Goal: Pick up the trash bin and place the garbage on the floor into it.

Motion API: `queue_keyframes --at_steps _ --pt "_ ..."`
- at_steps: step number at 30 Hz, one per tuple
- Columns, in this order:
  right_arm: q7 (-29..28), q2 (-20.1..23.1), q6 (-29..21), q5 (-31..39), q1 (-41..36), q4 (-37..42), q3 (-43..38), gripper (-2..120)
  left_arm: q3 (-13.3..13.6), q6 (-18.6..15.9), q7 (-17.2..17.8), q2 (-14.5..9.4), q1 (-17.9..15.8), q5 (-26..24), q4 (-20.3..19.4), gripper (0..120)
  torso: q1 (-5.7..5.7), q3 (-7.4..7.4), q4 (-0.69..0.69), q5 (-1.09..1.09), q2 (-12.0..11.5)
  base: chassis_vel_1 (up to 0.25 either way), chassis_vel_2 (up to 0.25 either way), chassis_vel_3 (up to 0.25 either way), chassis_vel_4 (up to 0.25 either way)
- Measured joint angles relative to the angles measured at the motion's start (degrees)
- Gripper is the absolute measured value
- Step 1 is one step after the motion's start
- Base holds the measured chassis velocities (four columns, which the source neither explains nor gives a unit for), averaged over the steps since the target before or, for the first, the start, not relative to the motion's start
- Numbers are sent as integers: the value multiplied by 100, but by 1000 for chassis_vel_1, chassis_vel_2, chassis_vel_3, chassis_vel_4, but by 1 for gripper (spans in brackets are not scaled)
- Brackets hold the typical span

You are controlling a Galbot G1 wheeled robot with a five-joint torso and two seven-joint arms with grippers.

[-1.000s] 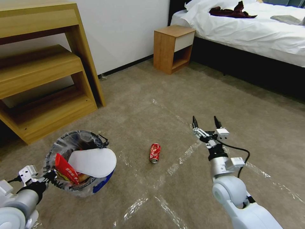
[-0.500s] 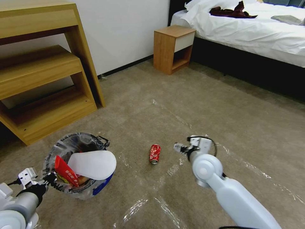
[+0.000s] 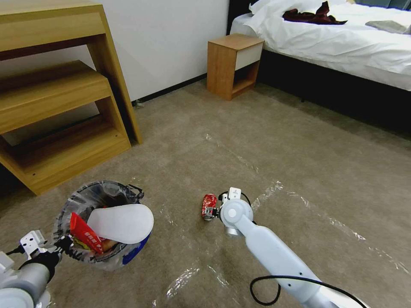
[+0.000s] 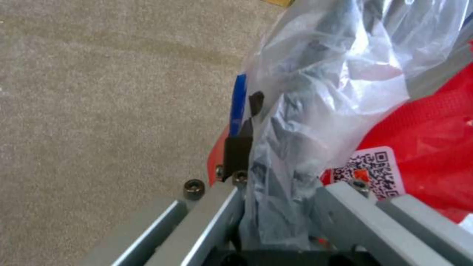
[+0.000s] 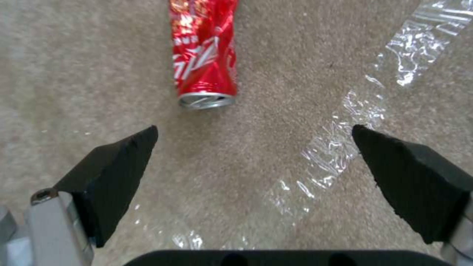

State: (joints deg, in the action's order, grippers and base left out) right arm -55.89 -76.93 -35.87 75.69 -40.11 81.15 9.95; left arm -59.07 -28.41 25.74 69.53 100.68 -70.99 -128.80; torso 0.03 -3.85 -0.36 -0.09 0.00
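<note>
Right gripper (image 5: 254,162) wide open above crushed can (image 5: 204,55); nothing held.

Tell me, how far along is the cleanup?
Well along, it seems. The bin already holds a white insole and a red wrapper, and the left tool is shut on its bag-lined rim. The right tool is open just short of the crushed can, not yet around it. That can is the one piece of litter in sight on the carpet.
</note>
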Motion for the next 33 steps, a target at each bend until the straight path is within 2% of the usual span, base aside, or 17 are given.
queue_keyframes --at_steps 4,8,11,26,33 --pt "281 -255 35 -288 102 -613 -95 100 2 19 -10 -7 3 0 -1 0 0 0 0 1 0 0 0 0 0" --pt "423 -390 85 -419 145 -883 -151 100 11 33 -11 -6 4 0 2 0 0 0 0 0 0 0 0 0 0" --pt "778 -626 227 -857 201 -1386 -235 100 32 56 -33 22 33 1 2 0 0 0 0 1 0 0 0 0 0" --pt "1822 -1108 831 -1530 523 -2498 -290 99 84 107 -73 -8 55 -23 -50 0 0 0 1 1 0 0 0 0 0" --pt "2163 -1325 1110 -1847 657 -2997 -357 90 74 140 -94 -13 100 -35 -76 0 0 0 0 1 0 0 0 0 0"
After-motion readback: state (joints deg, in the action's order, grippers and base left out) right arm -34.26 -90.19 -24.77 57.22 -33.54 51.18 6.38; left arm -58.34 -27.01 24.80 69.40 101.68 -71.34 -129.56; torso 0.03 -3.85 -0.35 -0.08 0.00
